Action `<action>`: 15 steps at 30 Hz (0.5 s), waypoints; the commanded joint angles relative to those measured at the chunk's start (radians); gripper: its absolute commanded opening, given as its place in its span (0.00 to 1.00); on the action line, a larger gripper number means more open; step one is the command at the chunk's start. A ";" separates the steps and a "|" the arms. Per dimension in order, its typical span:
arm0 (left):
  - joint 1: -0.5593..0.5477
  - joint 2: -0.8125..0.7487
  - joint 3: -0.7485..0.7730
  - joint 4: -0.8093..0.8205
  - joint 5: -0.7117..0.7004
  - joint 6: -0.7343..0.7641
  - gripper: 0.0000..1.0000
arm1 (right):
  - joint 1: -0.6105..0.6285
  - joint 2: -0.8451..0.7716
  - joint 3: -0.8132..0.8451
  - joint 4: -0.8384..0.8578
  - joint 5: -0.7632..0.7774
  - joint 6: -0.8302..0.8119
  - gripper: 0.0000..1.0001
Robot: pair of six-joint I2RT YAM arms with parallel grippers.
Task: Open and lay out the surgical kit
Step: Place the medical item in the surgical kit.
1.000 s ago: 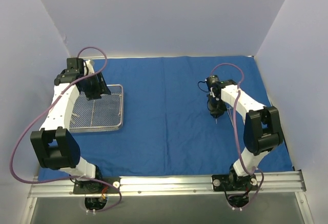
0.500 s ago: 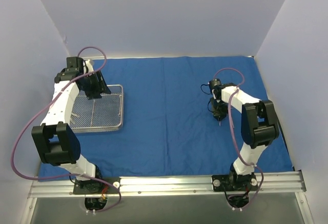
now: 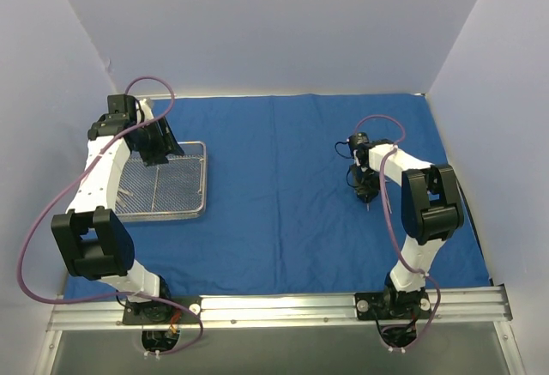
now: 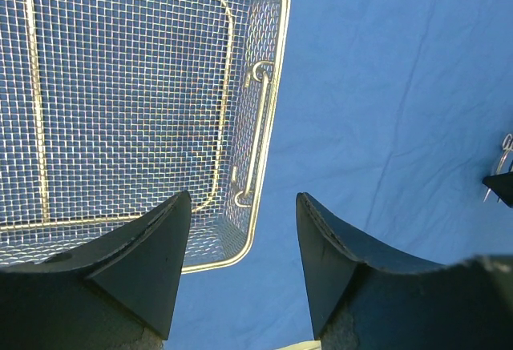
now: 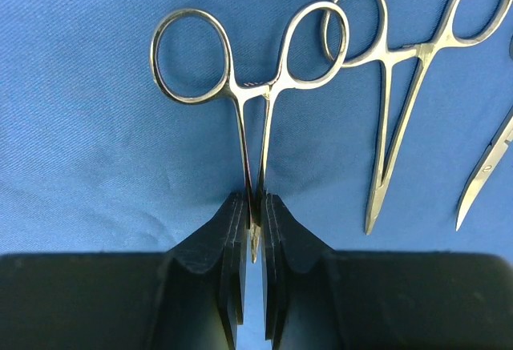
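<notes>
The royal-blue cloth (image 3: 283, 212) lies spread flat over the table. The silver wire-mesh tray (image 3: 204, 178) sits on it at the left and shows in the left wrist view (image 4: 276, 86). My left gripper (image 3: 159, 154) is open and empty (image 4: 243, 198) above the tray's far right corner. My right gripper (image 3: 364, 191) is shut (image 5: 253, 206) on the shafts of a steel ring-handled instrument (image 5: 239, 126), low over the cloth at the right. A second ring-handled instrument (image 5: 380, 142) and a third thin one (image 5: 485, 174) lie on the cloth beside it.
White walls close in the back and both sides. The cloth's far edge (image 3: 283, 97) runs along the back wall. A metal rail (image 3: 283, 306) carries both arm bases at the near edge. Purple cables loop over each arm.
The right arm has folded in, its elbow swinging nearer the wrist, and the gripper with the instrument has shifted slightly nearer. The left wrist has shifted slightly left.
</notes>
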 commanded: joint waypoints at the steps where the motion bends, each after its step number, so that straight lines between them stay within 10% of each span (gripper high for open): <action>1: 0.004 -0.050 0.005 0.010 0.010 -0.012 0.64 | -0.002 0.016 -0.010 -0.014 -0.024 0.005 0.00; 15: 0.005 -0.079 -0.020 -0.007 0.004 -0.020 0.64 | 0.002 0.000 -0.027 -0.002 -0.099 0.050 0.24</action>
